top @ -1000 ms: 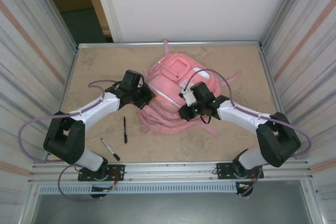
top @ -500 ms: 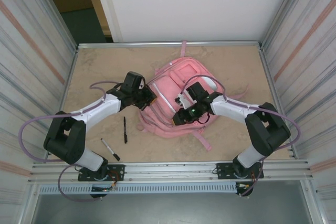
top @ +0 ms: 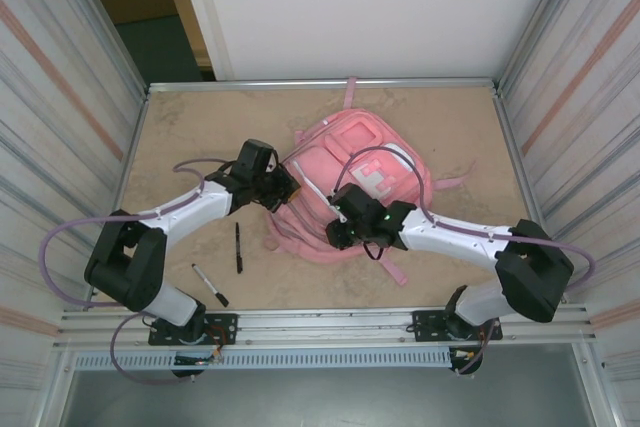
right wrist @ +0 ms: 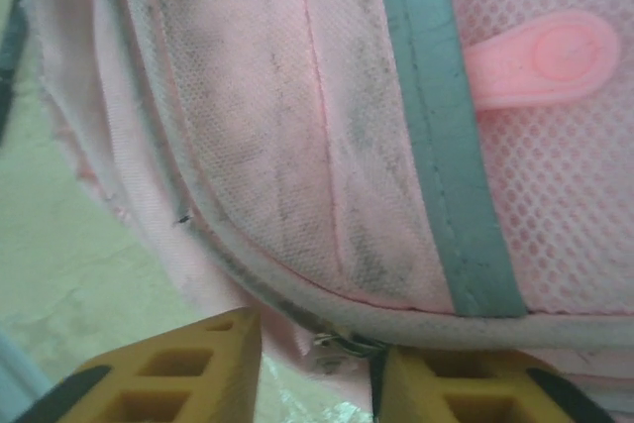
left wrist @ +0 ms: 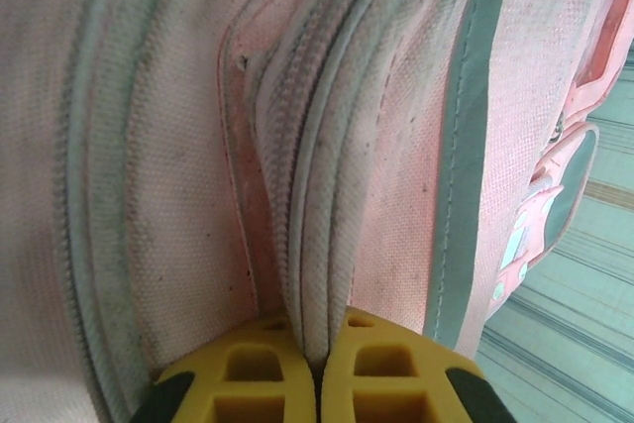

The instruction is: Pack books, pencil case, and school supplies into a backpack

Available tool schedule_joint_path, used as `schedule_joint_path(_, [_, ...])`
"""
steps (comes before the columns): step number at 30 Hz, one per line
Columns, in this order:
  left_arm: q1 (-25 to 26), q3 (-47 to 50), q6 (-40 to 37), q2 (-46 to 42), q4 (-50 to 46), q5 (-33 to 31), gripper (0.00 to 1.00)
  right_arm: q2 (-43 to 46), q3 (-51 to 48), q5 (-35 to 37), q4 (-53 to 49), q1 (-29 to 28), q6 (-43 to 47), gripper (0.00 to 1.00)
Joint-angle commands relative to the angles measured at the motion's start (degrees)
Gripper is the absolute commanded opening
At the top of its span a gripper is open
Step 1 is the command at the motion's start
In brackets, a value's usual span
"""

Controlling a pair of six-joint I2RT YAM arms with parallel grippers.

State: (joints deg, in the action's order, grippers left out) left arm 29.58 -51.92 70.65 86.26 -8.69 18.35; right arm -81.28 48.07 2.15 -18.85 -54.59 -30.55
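The pink backpack (top: 365, 162) lies flat in the middle of the table. My left gripper (top: 287, 192) is at its left edge, shut on a fold of zip-edged fabric (left wrist: 322, 274), with the yellow fingers (left wrist: 248, 383) pressed together. My right gripper (top: 335, 230) is at the backpack's near-left edge, its jaws a little apart. A small metal zip slider (right wrist: 347, 344) and pink fabric (right wrist: 297, 126) sit between those jaws, in my right gripper (right wrist: 319, 369). A black pen and a white pen with a black cap lie on the table to the left: the black one (top: 238, 247) upright in view, the white one (top: 210, 285) nearer the edge.
Corrugated metal walls stand close on both sides, and a metal rail (top: 320, 319) runs along the near edge. Backpack straps (top: 445, 184) trail to the right and towards the front. A pink rubber zip tab (right wrist: 540, 56) lies on the mesh.
The backpack has shifted and turned on the table. My right gripper moved left and nearer along its lower edge, and its jaws changed width. The left gripper kept its hold.
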Motion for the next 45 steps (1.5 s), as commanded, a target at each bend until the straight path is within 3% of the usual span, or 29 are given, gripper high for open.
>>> schedule_joint_path(1, [1.2,0.6,1.6,-0.7,3.6,0.2,0.0,-1.5,1.3,5.1,1.1,-1.5,-4.3,0.17])
schedule_joint_path(6, [1.9,0.6,2.0,0.5,4.7,0.3,0.0,-3.8,2.8,-11.8,6.7,-1.6,-5.4,0.22])
schedule_joint_path(11, [2.4,1.1,3.3,2.0,7.2,0.7,0.0,-5.2,1.1,-19.0,14.3,-0.2,-10.2,0.28])
schedule_joint_path(14, [2.4,1.6,2.9,2.0,6.9,0.4,0.0,-3.5,0.6,-16.8,12.5,0.6,-10.2,0.34])
schedule_joint_path(17, [1.8,2.1,0.8,1.1,6.0,0.2,0.01,0.7,-0.9,-11.6,8.8,0.6,-10.5,0.47])
schedule_joint_path(20, [1.0,1.8,-4.1,-0.1,4.4,1.9,0.19,5.8,-1.8,-4.5,2.4,0.6,-12.2,0.54])
schedule_joint_path(23, [0.5,1.6,-10.4,-1.3,1.8,3.7,0.35,10.9,-1.8,3.9,-6.6,-0.1,-15.4,0.59])
schedule_joint_path(28, [0.8,0.8,-25.7,-4.3,-3.9,8.1,0.44,16.4,-3.1,13.1,-14.5,0.5,-28.3,0.66])
schedule_joint_path(32, [2.7,1.5,-39.6,-8.5,-8.6,10.9,0.46,17.1,-4.1,10.4,-10.1,2.8,-39.3,0.63])
schedule_joint_path(36, [5.2,3.4,-48.4,-12.1,-10.7,9.5,0.46,14.2,-3.8,9.1,-3.7,3.8,-43.5,0.61])
schedule_joint_path(41, [8.6,7.0,-61.6,-12.8,-3.0,10.1,0.47,8.7,-2.0,8.8,-1.7,6.2,-45.9,0.58])
schedule_joint_path(45, [13.0,10.9,-73.1,-12.8,6.3,4.3,0.49,5.2,-1.4,7.6,0.3,8.3,-48.2,0.53])
